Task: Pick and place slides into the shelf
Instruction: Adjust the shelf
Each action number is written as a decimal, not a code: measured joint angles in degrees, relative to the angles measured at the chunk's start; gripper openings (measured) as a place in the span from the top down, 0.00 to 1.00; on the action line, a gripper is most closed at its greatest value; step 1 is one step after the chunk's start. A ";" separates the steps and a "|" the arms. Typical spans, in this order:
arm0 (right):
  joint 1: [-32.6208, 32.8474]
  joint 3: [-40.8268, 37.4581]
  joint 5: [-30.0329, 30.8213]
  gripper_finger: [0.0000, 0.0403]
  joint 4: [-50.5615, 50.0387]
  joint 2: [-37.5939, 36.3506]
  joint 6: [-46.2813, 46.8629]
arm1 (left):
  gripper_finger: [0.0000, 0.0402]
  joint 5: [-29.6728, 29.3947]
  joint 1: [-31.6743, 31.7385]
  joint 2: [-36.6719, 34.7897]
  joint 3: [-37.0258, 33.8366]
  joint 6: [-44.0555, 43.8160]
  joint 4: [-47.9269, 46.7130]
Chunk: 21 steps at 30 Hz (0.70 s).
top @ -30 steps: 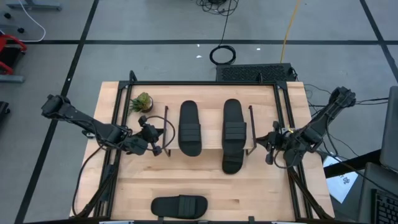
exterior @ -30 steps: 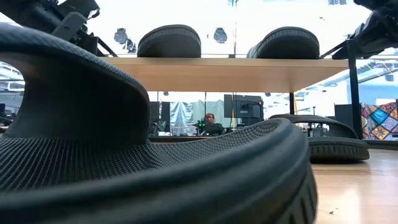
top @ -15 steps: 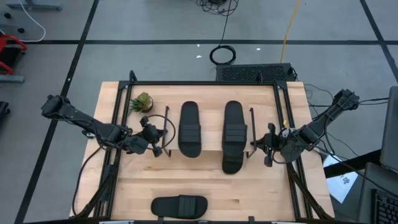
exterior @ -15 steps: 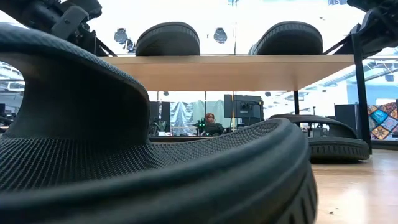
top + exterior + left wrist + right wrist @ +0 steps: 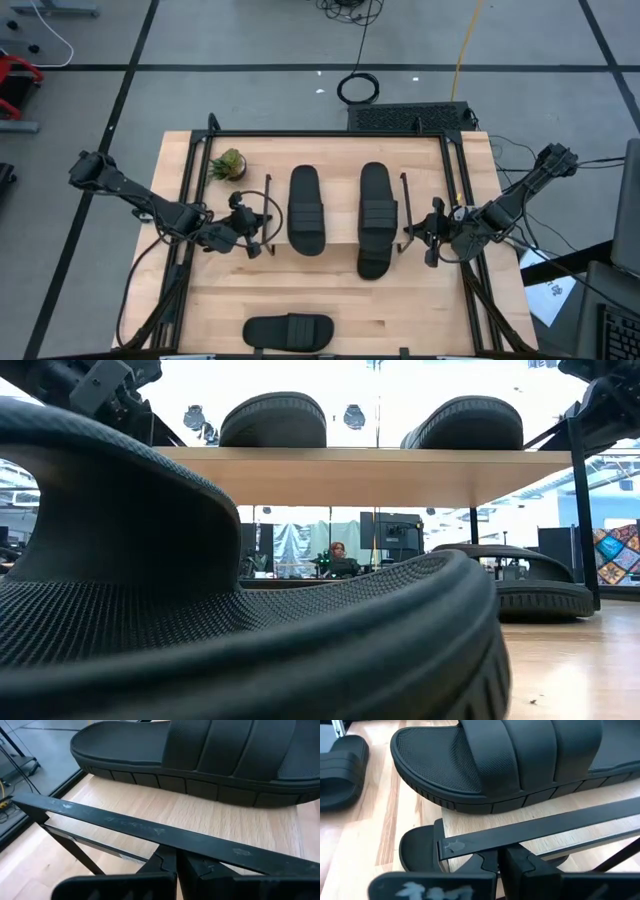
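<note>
grippers at both ends of the shelf, two slides left on the table

grippers sit at the two ends of the shelf [image 5: 340, 240]: the left gripper [image 5: 252, 232] has its fingers shut under the black wire side frame [image 5: 165, 840], and the right gripper [image 5: 420, 236] is shut under the frame bar at its own end, as each wrist view shows. two slides rest on the top board, the left slide [image 5: 305, 207] and the right slide [image 5: 377, 203]. a third slide [image 5: 373, 262] lies under the board with its end poking out toward the front, and the last slide [image 5: 288, 331] lies apart at the table's front edge.

risk, as i judge it: if the arms lift or pull unevenly, the board would tilt and the loose slides on top could slip off. dragging the shelf could also shove the one underneath out of place.

from above, three slides and both arms are clear, but not the fingertips. the right wrist view shows the lower slide tucked beneath the board, and the low view is mostly blocked by the front slide.
</note>
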 joint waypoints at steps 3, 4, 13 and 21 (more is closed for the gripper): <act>0.02 0.02 0.04 1.00 -0.84 -0.04 1.85 | 1.00 0.27 -0.16 0.00 0.00 -0.31 0.11; 0.02 0.02 0.08 1.00 -1.06 -0.02 2.31 | 1.00 0.43 -0.21 0.00 0.00 -0.31 0.13; 0.00 0.08 0.26 1.00 -1.38 -0.02 3.48 | 1.00 -0.16 -0.50 -0.53 -0.02 0.14 -0.69; -0.02 0.13 0.33 1.00 -1.41 -0.72 2.51 | 1.00 -3.32 -2.30 -0.70 -0.02 2.82 -1.73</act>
